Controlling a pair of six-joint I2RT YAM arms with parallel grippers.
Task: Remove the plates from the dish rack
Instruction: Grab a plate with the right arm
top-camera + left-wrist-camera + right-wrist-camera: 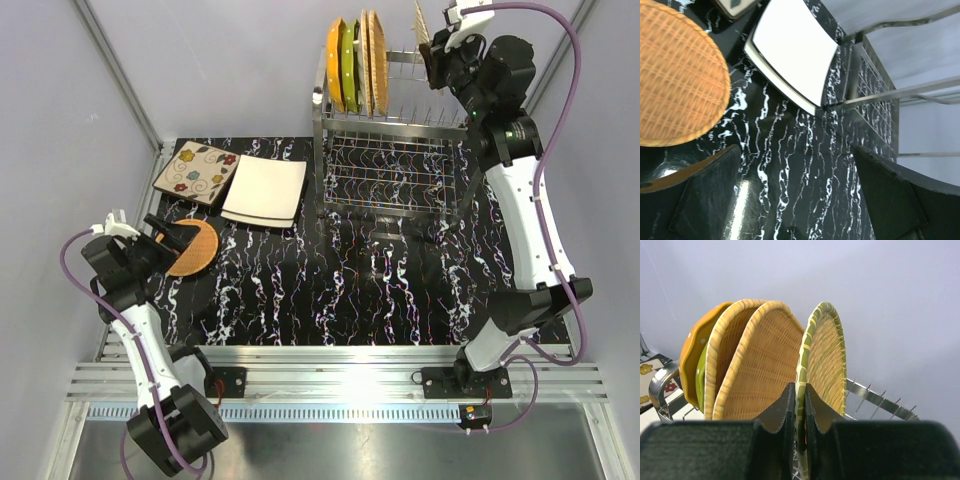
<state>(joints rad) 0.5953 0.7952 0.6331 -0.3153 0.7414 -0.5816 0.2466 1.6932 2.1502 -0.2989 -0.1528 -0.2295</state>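
Wicker, green-rimmed, the plate stood upright atop the rack, its edge pinched by the right gripper. The left gripper hung wide open over the table, beside a round wicker plate.

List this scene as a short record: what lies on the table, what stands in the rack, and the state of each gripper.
on table: floral square plate, white square plate, round wicker plate
in dish rack: orange plate, green plate, two wicker plates, all on edge
right gripper: shut on rim of green-edged wicker plate, to the right of the plates in rack
left gripper: open, holding nothing, beside round wicker plate
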